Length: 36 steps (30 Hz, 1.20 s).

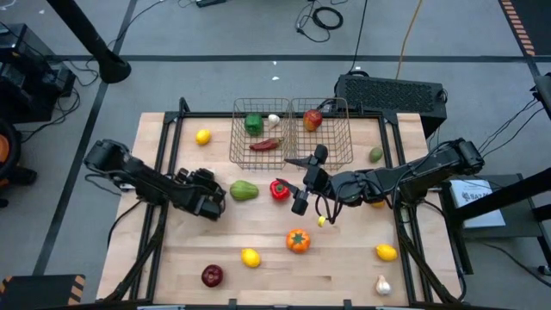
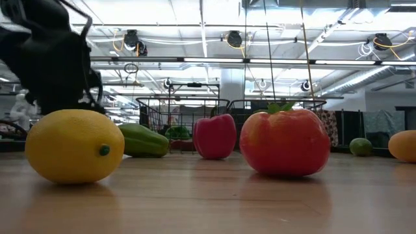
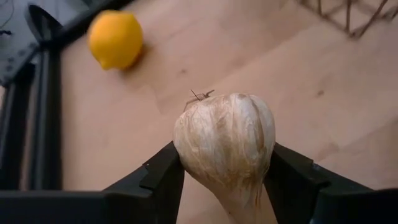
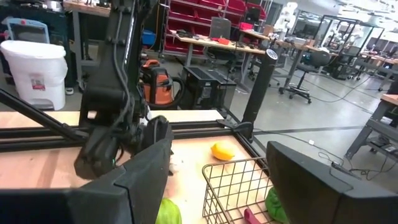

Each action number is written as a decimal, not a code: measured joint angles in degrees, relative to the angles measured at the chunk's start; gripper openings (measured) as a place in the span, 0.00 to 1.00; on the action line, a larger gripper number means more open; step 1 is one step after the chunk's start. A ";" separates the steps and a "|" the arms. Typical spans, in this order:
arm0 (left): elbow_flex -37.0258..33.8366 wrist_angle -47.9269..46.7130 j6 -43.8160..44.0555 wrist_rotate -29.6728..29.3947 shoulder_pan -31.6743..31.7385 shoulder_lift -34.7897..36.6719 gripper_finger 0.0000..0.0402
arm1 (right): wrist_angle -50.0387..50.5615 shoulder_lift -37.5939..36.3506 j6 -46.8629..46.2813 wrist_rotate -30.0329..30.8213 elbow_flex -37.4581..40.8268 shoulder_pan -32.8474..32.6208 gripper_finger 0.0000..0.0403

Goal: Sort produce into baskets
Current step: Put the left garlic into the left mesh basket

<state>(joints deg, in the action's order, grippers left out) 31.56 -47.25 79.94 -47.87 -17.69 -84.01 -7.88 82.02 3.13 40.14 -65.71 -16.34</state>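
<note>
Papery, streaked garlic point(image 3: 227, 146) skin, glossy smooth lemon point(image 2: 75, 145), matt pale wood table point(image 1: 344, 258), thin wire baskets point(image 1: 293, 133).

- The left arm reaches in from the counter's left edge, low and angled toward the centre, its wrist turned inward.
- The left tool point(image 1: 215, 205) sits over the left-middle of the counter; its own wrist view shows both dark fingers point(image 3: 163, 180) pressed against the sides of a garlic bulb point(image 3: 225, 140), gripping it clear of the surface.
- The right arm stretches in from the right edge, nearly level, with its forearm pointing left across the counter's middle.
- The right tool point(image 1: 308, 179) hangs near the centre, its fingers point(image 4: 149, 165) standing apart with nothing between them.
</note>
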 joint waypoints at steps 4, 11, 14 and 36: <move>3.51 -5.04 -4.41 -1.24 0.00 5.64 0.48 | 0.12 0.00 0.97 0.01 0.00 0.00 0.64; 13.31 -5.84 -20.75 -5.22 0.14 13.15 0.48 | 0.46 -0.02 2.85 0.05 -0.11 0.00 0.64; 17.68 -5.60 -27.48 -10.30 0.58 14.82 0.48 | 0.61 -0.23 3.58 0.10 -0.11 0.00 0.64; 24.99 32.40 -81.77 15.87 35.35 10.36 0.48 | 20.78 -10.37 -6.12 3.45 -0.24 -2.95 0.64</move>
<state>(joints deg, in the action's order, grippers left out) 56.55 -14.85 -1.83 -32.00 17.65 -73.65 12.90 71.65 -3.00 43.59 -65.95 -19.29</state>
